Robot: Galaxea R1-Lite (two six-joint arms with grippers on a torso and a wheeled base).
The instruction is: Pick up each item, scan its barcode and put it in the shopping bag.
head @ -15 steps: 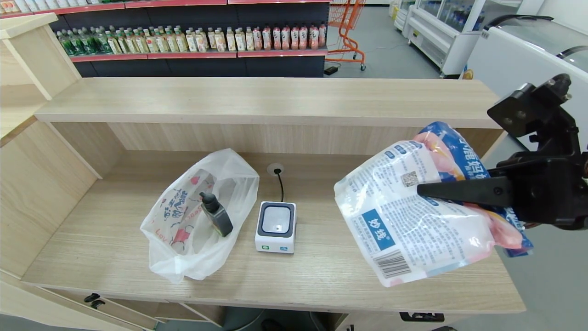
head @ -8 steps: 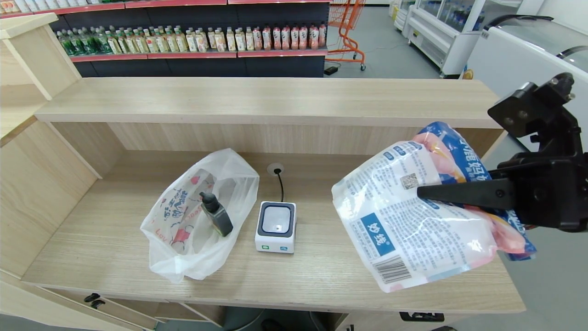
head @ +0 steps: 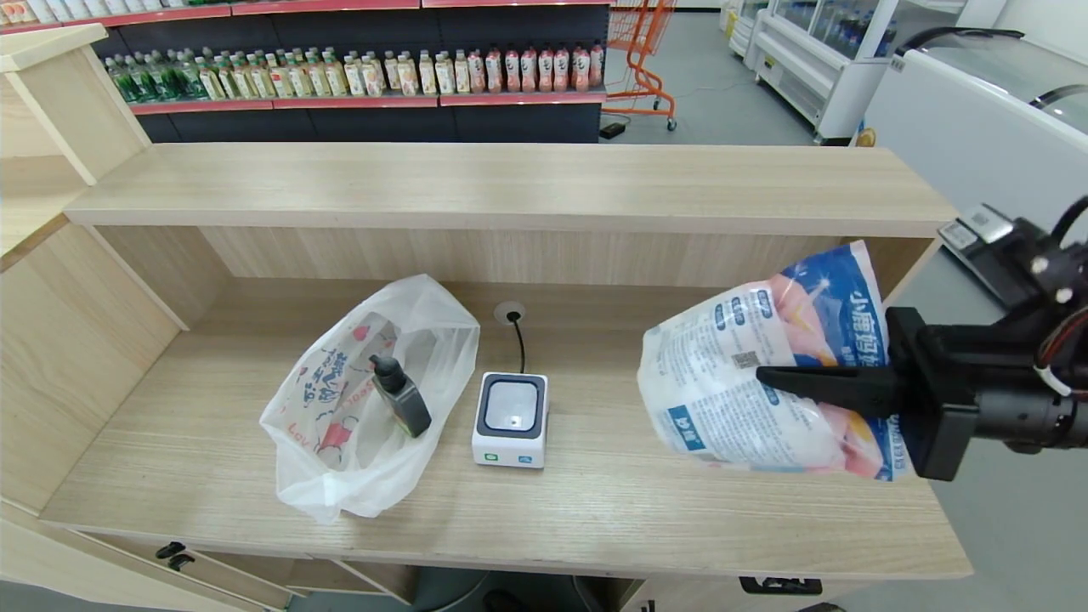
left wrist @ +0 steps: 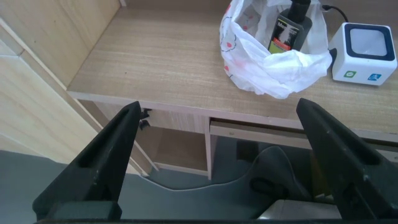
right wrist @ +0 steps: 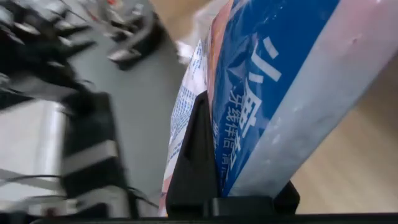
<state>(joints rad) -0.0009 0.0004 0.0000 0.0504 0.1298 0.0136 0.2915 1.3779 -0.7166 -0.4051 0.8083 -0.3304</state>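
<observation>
The light wooden counter [head: 595, 510] bears 2 things: a white plastic shopping bag [head: 442, 331] and, just beside it, a white scanner [head: 510, 408] whose black cable [head: 519, 344] runs back to a hole.

The food packet [head: 765, 382], well to the right of the barcode scanner [head: 510, 416], carries big white Chinese characters on a blue band. It also has small blue boxes with white characters, a QR code [head: 746, 359], and fine print too small to read. The shopping bag [head: 323, 408], just left of the scanner, has blue letters and red drawings, crumpled. The dark bottle [head: 406, 404] inside it has a red and white label [left wrist: 283, 34], not readable. The scanner's front bears a green mark [head: 492, 457] and a blue mark [head: 527, 460].
</observation>
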